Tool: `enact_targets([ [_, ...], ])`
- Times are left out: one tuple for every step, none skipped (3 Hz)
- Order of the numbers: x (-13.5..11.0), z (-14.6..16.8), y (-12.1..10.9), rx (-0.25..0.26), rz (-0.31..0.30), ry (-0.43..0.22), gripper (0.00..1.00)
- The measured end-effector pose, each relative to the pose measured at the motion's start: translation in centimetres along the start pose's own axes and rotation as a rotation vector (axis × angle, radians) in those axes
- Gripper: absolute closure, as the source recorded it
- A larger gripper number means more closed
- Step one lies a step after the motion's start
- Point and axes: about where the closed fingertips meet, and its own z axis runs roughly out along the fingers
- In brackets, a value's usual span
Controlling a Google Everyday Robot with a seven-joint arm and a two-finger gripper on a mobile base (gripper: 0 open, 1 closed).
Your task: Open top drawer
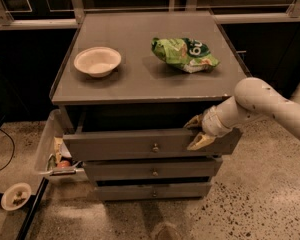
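Observation:
The top drawer (115, 145) is a wide grey front panel with a small round metal knob (154, 147) at its centre. It stands pulled partway out from the cabinet, with a dark gap behind it. My gripper (197, 132) is at the right part of the panel's top edge. One yellowish finger (194, 121) is behind the panel and the other (200, 143) lies on its front face, but it is not shut on the panel. My white arm reaches in from the right.
Two shorter grey drawers, middle (115, 170) and bottom (120, 191), sit closed below. On the cabinet top (140, 84) are a white bowl (97, 60) and a green chip bag (184, 53). A clear bin (49, 151) of items and a small dish (16, 195) sit on the floor at the left.

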Motion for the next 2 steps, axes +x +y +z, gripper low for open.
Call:
enact_targets([
  [-0.13, -1.39, 3.12, 0.021, -0.011, -0.004, 0.64],
  [-0.16, -1.51, 3.12, 0.022, -0.012, -0.005, 0.88],
])
